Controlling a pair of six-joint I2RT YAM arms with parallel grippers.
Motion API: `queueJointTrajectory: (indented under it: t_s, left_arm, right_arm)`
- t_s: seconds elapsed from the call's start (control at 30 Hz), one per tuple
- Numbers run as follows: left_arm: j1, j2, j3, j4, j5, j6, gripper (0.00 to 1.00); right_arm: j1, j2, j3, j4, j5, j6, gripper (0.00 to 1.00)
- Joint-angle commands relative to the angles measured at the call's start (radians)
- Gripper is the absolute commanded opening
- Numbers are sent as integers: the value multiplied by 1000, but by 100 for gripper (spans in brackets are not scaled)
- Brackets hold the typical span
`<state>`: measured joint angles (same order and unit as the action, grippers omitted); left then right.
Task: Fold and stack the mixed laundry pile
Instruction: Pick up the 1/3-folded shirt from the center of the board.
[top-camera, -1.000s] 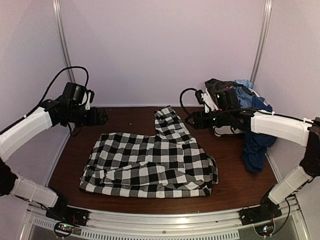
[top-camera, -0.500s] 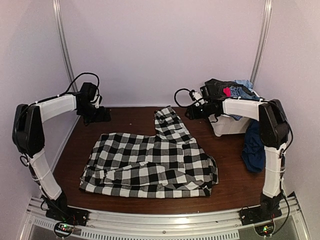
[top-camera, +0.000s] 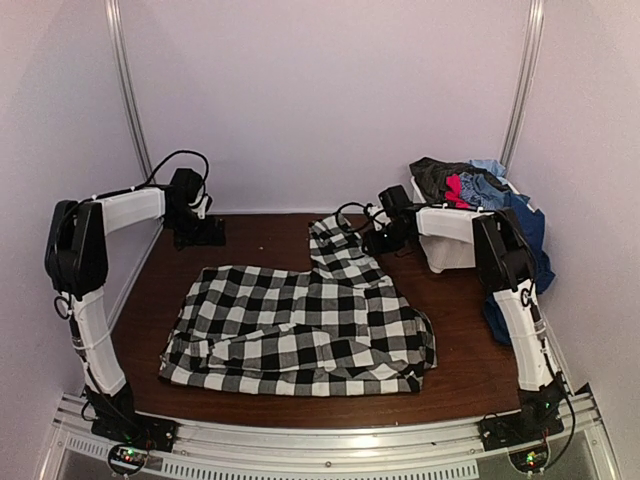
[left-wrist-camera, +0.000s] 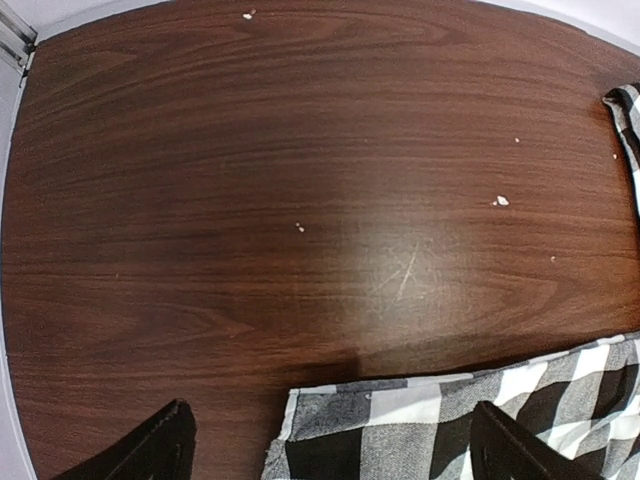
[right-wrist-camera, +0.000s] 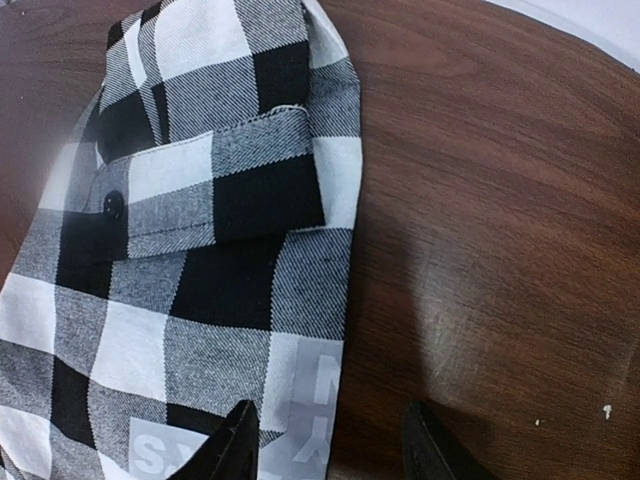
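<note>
The black-and-white checked shirt (top-camera: 300, 330) lies spread flat on the table, one sleeve (top-camera: 338, 245) reaching toward the back. My left gripper (top-camera: 207, 233) is open at the shirt's back left corner; in the left wrist view that corner (left-wrist-camera: 400, 425) lies between the open gripper's (left-wrist-camera: 330, 460) fingers. My right gripper (top-camera: 375, 240) is half open and closing beside the sleeve. In the right wrist view the gripper (right-wrist-camera: 335, 450) straddles the sleeve's right edge by the white lettering (right-wrist-camera: 310, 400), below the buttoned cuff (right-wrist-camera: 230, 190). The other garments (top-camera: 470, 185), red, light blue and dark grey, are heaped at the back right.
A white bin (top-camera: 450, 252) stands at the back right under the heap, and a navy piece (top-camera: 537, 245) hangs over its right side. White walls close in the back and sides. Bare brown table (left-wrist-camera: 300, 150) lies beyond the shirt's corner.
Both arms have folded in toward the back. The left gripper has shifted right to the shirt's back left corner. The right gripper has moved left and down to the sleeve's edge.
</note>
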<state>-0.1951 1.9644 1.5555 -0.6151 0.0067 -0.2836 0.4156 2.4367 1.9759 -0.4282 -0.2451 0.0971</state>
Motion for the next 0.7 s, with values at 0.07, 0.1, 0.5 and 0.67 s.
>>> queueJointTrajectory:
  t_s: [0.07, 0.1, 0.5, 0.67]
  left_arm:
    - [15, 43, 56, -23, 9, 38, 97]
    - [17, 49, 60, -26, 8, 37, 97]
    - [65, 105, 147, -86, -23, 56, 97]
    - [92, 122, 147, -89, -8, 77, 96]
  right_arm:
    - [1, 79, 115, -74, 37, -34, 49]
    - [4, 93, 133, -87, 41, -36, 49]
    - [67, 208, 209, -245, 238, -150, 44]
    - [76, 204, 189, -256, 239, -158, 16]
